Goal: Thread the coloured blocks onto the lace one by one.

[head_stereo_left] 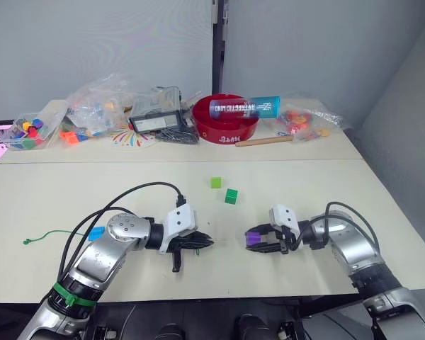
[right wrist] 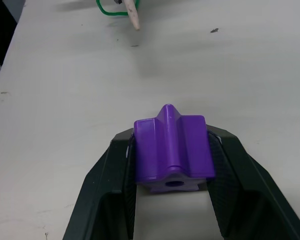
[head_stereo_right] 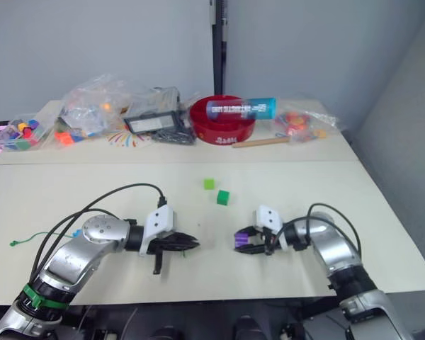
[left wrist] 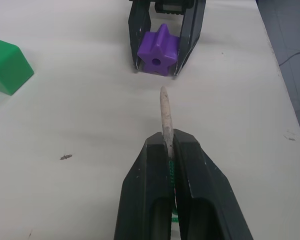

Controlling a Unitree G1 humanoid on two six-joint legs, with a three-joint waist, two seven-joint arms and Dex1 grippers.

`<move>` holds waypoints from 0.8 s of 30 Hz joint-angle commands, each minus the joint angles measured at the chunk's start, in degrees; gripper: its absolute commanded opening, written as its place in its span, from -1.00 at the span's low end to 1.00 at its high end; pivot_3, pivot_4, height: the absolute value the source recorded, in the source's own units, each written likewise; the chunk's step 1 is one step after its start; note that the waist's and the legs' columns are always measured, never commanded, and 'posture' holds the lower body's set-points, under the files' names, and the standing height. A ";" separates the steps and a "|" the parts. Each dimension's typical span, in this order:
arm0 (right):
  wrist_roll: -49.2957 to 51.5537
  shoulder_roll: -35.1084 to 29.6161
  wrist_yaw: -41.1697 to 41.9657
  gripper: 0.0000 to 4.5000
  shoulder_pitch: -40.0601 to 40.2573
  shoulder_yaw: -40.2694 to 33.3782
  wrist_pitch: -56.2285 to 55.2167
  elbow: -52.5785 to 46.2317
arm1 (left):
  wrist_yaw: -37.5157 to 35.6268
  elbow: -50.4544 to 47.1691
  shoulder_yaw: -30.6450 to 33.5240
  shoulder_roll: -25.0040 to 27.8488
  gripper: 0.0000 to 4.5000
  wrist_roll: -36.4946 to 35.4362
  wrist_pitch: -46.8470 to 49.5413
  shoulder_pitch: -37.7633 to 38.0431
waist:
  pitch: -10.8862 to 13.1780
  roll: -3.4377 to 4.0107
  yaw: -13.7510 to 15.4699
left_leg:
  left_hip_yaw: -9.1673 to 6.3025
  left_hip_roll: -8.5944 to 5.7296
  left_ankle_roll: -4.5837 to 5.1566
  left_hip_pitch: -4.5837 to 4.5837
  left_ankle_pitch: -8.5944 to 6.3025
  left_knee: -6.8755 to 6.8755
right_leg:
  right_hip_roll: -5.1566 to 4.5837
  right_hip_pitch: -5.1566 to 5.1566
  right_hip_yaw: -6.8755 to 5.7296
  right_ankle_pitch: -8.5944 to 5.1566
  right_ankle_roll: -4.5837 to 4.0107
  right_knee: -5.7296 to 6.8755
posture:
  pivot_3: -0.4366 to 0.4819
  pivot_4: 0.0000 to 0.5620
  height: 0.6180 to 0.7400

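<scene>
Left gripper (left wrist: 166,150) fingers are closed on the lace (left wrist: 164,115), pale stiff tip pointed at the purple block (left wrist: 158,50), a short gap between them. Right gripper (right wrist: 171,165) fingers are clamped on that purple block, hole faced toward the tip, low over the worktop (head_stereo_left: 92,184). Lace tail is trailed left to a knot (head_stereo_left: 27,241). Blue block (head_stereo_left: 95,231) is seen by the left arm; light green block (head_stereo_left: 216,183) and dark green block (head_stereo_left: 231,196) are lying farther back, centre.

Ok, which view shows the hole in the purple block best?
The left wrist view: the purple block faces it, hole open toward the lace tip. The right wrist view shows part of the hole at the block's near edge; in the eye views the block is too small to tell.
</scene>
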 commanded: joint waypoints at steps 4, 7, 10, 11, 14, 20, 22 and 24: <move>1.23 4.25 -7.69 -0.38 2.11 -0.22 10.51 -11.47 | -0.85 0.69 -1.48 -0.07 -1.00 1.63 -2.11 -1.59 | 0.01 0.01 -0.12 | -0.01 0.01 0.00 0.01 0.00 0.00 | 0.02 -0.03 0.01 0.00 0.00 0.08 | -0.05 -0.47 0.85; 0.01 5.69 -10.41 -0.38 4.12 0.51 11.77 -12.84 | -0.81 1.36 -2.72 -0.24 -1.00 2.85 -3.10 -1.88 | 0.01 0.01 0.17 | -0.01 -0.02 0.00 -0.01 0.00 0.06 | 0.01 -0.02 0.00 0.00 0.00 0.07 | -0.05 -0.47 0.85; -0.22 5.97 -11.81 -0.38 5.48 0.56 12.18 -12.64 | -0.85 1.57 -2.85 -0.42 -1.00 3.16 -3.31 -1.80 | 0.00 0.01 0.39 | -0.03 -0.03 0.00 -0.04 0.00 0.08 | 0.00 -0.01 -0.02 -0.01 0.01 0.03 | -0.05 -0.47 0.85; -0.11 6.04 -12.11 -0.38 5.87 0.38 12.14 -12.35 | -0.86 1.64 -2.85 -0.39 -1.00 3.24 -3.31 -1.80 | 0.00 0.01 0.36 | 0.00 -0.03 0.00 -0.03 0.00 0.08 | -0.01 -0.01 0.01 -0.01 0.01 0.02 | -0.05 -0.47 0.85; -0.63 5.29 -12.03 -0.38 7.20 0.72 11.13 -11.72 | -0.59 2.32 -3.11 -0.34 -1.00 4.05 -3.88 -1.64 | 0.00 0.01 0.28 | -0.02 -0.02 0.00 0.00 0.00 0.08 | 0.00 0.01 0.00 -0.01 0.01 0.06 | -0.05 -0.47 0.85; -0.41 5.15 -12.23 -0.38 7.23 0.76 11.31 -11.98 | 0.50 3.00 -3.81 -1.75 -1.00 5.72 -3.98 -2.06 | 0.00 0.01 0.35 | -0.02 -0.03 0.00 0.00 0.00 0.11 | 0.00 0.04 -0.01 -0.01 0.01 0.04 | -0.05 -0.47 0.85; -0.34 5.17 -12.24 -0.38 7.11 0.77 11.47 -12.00 | 0.61 3.06 -3.79 -2.08 -1.00 5.76 -3.95 -2.07 | 0.00 0.01 0.35 | -0.03 -0.03 0.00 0.00 0.00 0.11 | 0.00 0.04 -0.01 -0.01 0.01 0.05 | -0.05 -0.47 0.85; -0.25 5.05 -12.04 -0.38 7.05 0.83 11.60 -12.17 | 0.83 3.07 -3.64 -2.38 -1.00 5.79 -4.18 -1.98 | 0.00 0.01 0.35 | -0.03 -0.03 0.00 0.00 0.00 0.11 | 0.00 0.04 -0.01 -0.01 0.01 0.05 | -0.05 -0.47 0.85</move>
